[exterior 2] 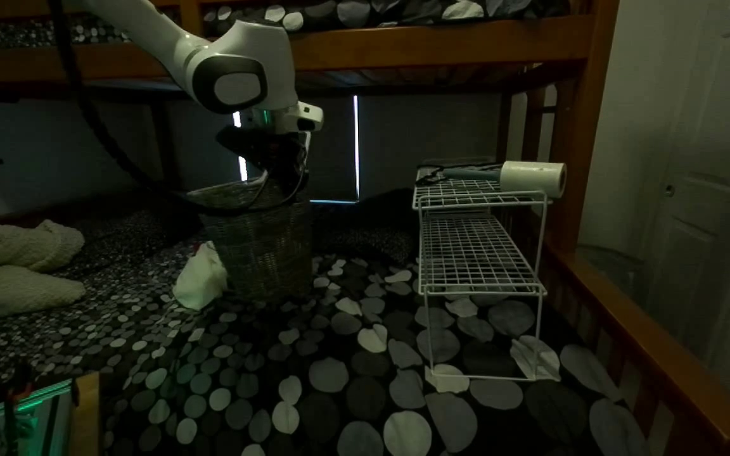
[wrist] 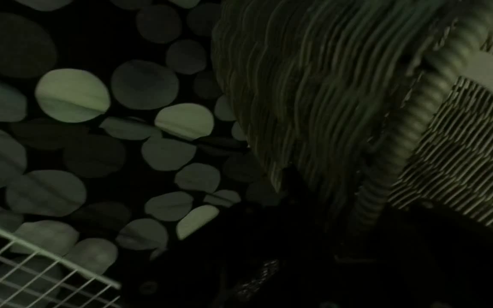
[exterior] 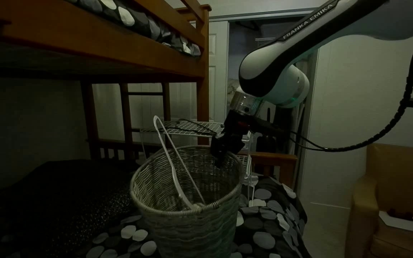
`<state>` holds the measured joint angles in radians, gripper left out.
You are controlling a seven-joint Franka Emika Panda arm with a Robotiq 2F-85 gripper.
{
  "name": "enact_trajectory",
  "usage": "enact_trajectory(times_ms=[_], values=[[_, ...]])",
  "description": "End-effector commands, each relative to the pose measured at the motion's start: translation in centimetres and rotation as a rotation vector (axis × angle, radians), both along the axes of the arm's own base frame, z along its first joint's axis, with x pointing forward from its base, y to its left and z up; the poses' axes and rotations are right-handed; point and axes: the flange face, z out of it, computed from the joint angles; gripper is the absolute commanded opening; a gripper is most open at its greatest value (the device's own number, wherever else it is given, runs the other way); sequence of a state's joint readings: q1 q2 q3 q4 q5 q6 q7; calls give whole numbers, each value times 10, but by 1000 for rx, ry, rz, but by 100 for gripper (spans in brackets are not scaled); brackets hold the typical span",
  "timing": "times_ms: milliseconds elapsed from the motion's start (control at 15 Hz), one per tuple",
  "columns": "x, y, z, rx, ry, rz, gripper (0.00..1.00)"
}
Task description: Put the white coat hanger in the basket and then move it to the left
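In an exterior view the white coat hanger (exterior: 174, 175) leans in the basket (exterior: 192, 231), its upper end above the rim (exterior: 170, 213), its lower end by the near side. The gripper (exterior: 224, 154) is at the rim's far right; in the wrist view its fingers (wrist: 435, 231) straddle the rim, but whether they clamp it I cannot tell. Below spreads the dotted bedspread (exterior 2: 339, 377). In an exterior view a white bundle (exterior 2: 201, 280) sits just left of the basket; the white wire rack (exterior 2: 482, 291) stands apart at right.
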<state>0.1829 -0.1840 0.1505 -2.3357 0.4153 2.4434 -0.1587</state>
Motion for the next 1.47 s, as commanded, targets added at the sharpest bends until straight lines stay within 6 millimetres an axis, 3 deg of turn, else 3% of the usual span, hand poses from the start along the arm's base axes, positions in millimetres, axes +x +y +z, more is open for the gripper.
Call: enact_trajectory(times_ms=[0, 333, 733, 867, 933, 1000, 1133, 1200, 1400], values=[[-36, -4, 16, 115, -14, 178, 4], [-67, 4, -4, 184, 64, 464, 4], [-71, 50, -49, 114, 159, 819, 4], [-65, 61, -59, 94, 159, 867, 4], [-74, 51, -65, 88, 155, 815, 4], [-72, 54, -70, 83, 161, 824, 14], [-71, 54, -77, 80, 166, 820, 14], [-71, 54, -78, 80, 166, 817, 4], [-65, 62, -87, 103, 111, 844, 4]])
